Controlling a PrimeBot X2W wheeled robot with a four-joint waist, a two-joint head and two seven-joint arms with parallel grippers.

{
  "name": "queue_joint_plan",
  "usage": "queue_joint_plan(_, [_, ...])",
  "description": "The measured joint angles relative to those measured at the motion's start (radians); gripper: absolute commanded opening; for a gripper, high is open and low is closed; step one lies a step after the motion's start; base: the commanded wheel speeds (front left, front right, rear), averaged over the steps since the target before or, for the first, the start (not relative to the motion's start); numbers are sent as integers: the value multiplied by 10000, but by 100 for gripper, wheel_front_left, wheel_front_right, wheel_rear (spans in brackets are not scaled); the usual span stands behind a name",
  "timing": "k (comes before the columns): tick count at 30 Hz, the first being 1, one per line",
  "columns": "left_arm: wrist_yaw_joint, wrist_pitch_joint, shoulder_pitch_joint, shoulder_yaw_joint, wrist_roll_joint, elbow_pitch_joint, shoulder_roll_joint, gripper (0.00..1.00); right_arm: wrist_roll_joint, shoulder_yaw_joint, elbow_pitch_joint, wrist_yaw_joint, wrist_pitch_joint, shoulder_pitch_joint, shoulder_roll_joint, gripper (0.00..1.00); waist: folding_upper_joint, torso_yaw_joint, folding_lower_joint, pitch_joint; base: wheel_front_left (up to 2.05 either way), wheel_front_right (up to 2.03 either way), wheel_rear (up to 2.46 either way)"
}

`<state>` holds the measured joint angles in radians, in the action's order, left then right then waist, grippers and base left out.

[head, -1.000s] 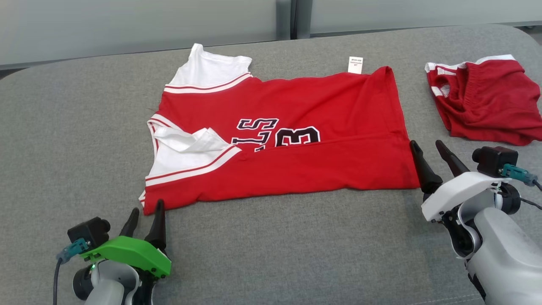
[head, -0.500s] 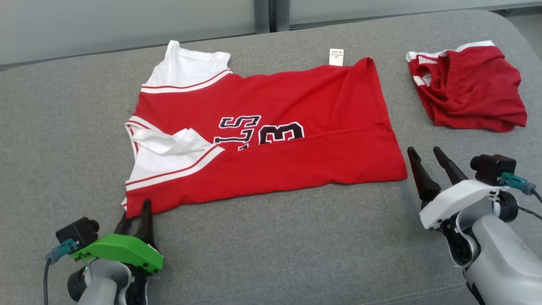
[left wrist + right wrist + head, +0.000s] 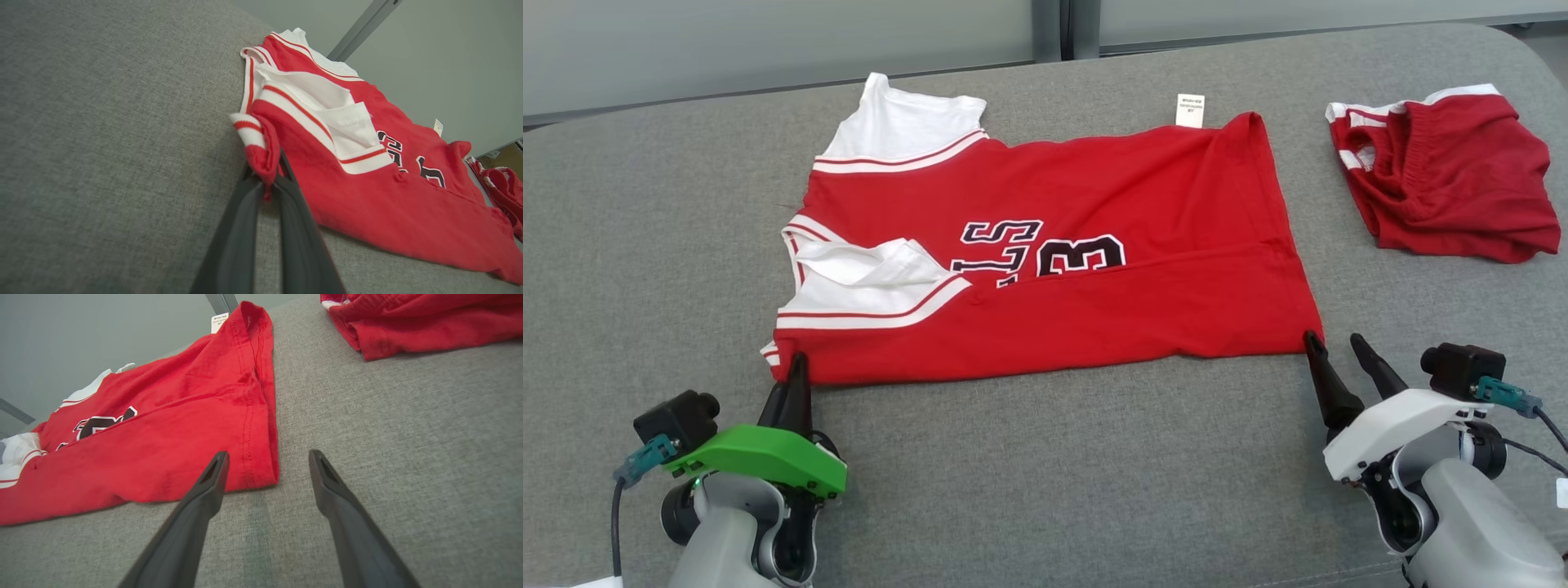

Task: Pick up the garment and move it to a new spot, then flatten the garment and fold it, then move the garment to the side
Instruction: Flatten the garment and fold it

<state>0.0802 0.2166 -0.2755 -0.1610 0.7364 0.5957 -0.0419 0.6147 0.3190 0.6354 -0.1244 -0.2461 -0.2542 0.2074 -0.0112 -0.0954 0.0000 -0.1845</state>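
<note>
The garment is a red sleeveless jersey with white trim and black numbers, lying spread on the grey padded surface, its near edge folded over. My left gripper is at its near left corner, shut on a bunched bit of red hem and striped trim. In the left wrist view the fingers pinch that corner of the garment. My right gripper stands open at the near right corner. In the right wrist view its fingers straddle the corner of the garment without holding it.
Crumpled red shorts with white trim lie at the far right, seen also in the right wrist view. A white tag sticks out past the jersey's far edge. A pale wall runs behind the surface.
My left gripper's fingers have shut on the near left corner of the garment. The right gripper has drawn back toward the near right corner, still open. The camera has shifted slightly.
</note>
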Motion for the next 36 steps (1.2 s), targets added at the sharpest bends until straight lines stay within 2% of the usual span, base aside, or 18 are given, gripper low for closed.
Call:
queue_joint_plan(11, [86,58,-1,-316,-2,-230,12,0,286,84,694,0,10,-96,-462,100,0,265,0,-66,0,0,0])
queue_joint_plan(14, [88,63,-1,-351,0,-245,13,0,445,109,817,0,19,-230,-508,86,0,299,0,-76,0,0,0])
queue_joint_plan(18, [90,130,0,-385,-2,-280,15,0,539,111,972,0,81,-409,-522,50,0,341,0,-96,0,0,0])
queue_joint_plan(22, [90,132,1,-393,-2,-299,17,0,635,86,1137,0,81,-546,-529,29,0,367,0,-124,0,0,0])
queue_joint_plan(24, [90,132,1,-393,-2,-313,17,0,635,92,1183,0,81,-616,-529,7,0,375,0,-139,0,0,0])
queue_joint_plan(25, [90,134,1,-393,-2,-320,19,0,635,92,1187,0,81,-674,-529,0,0,378,0,-145,0,0,0])
queue_joint_plan(36, [171,234,113,-328,-2,-616,27,0,631,96,523,0,-12,-877,-345,0,0,351,0,-28,0,0,0])
